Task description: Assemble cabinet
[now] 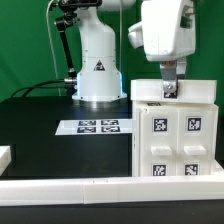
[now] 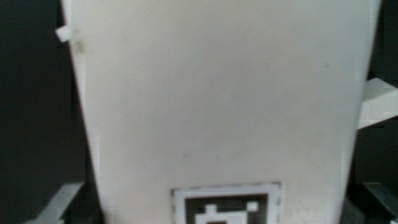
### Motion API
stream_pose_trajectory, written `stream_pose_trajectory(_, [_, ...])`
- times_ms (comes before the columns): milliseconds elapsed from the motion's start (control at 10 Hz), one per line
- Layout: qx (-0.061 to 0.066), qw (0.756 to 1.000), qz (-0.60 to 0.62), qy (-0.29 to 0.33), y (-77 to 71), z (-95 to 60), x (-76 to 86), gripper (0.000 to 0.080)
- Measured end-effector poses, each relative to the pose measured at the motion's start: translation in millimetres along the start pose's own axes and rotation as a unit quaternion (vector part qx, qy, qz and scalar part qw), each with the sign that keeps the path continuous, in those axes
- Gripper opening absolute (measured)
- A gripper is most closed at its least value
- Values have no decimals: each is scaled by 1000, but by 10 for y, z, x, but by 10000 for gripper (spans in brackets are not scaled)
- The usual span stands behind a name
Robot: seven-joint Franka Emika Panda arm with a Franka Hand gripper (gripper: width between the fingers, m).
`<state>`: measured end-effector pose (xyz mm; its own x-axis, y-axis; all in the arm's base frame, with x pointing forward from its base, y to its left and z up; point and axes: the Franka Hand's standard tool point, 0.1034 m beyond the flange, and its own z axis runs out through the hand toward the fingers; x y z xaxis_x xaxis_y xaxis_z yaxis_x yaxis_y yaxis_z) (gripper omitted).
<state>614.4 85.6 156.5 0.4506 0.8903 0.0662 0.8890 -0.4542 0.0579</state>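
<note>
The white cabinet [image 1: 175, 145] stands at the exterior view's right, its front showing several black-and-white markers. A flat white top panel [image 1: 197, 92] lies across its top. My gripper [image 1: 170, 88] comes straight down onto this panel near its middle. In the wrist view the panel [image 2: 214, 100] fills the picture, with one marker [image 2: 228, 206] on it. My gripper [image 2: 219, 202] straddles the panel's width. Its dark fingers [image 2: 59, 203] sit tight against both long edges, shut on the panel.
The marker board [image 1: 98, 127] lies on the black table to the left of the cabinet. The white robot pedestal [image 1: 98, 70] stands behind it. A white rail [image 1: 90, 188] runs along the front edge, and a small white piece [image 1: 5, 155] sits at the far left.
</note>
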Motion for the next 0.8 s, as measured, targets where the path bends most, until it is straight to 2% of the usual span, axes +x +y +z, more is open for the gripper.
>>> stream_pose_trajectory(200, [0, 999, 33, 0, 0, 0, 0, 556])
stream_pose_trajectory(500, [-3, 985, 170, 4, 4, 4, 8, 557])
stream_pose_trajectory(800, [-6, 937, 348, 10, 12, 8, 7, 557])
